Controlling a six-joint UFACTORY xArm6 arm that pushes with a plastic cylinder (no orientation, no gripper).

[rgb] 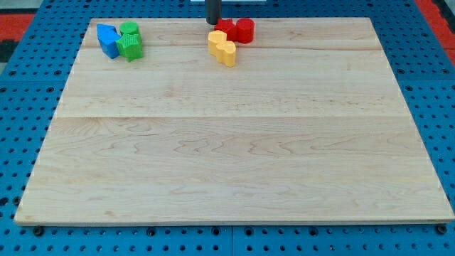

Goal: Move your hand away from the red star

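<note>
Red blocks are seen at the view's top, just right of centre, on a pale wooden board; one is a round cylinder, the other star-like. My tip, a bare dark rod with nothing to spread or pinch, is placed just beside their left edge. Two yellow blocks are set just below. Blue and green blocks are clustered well apart, at top left.
</note>
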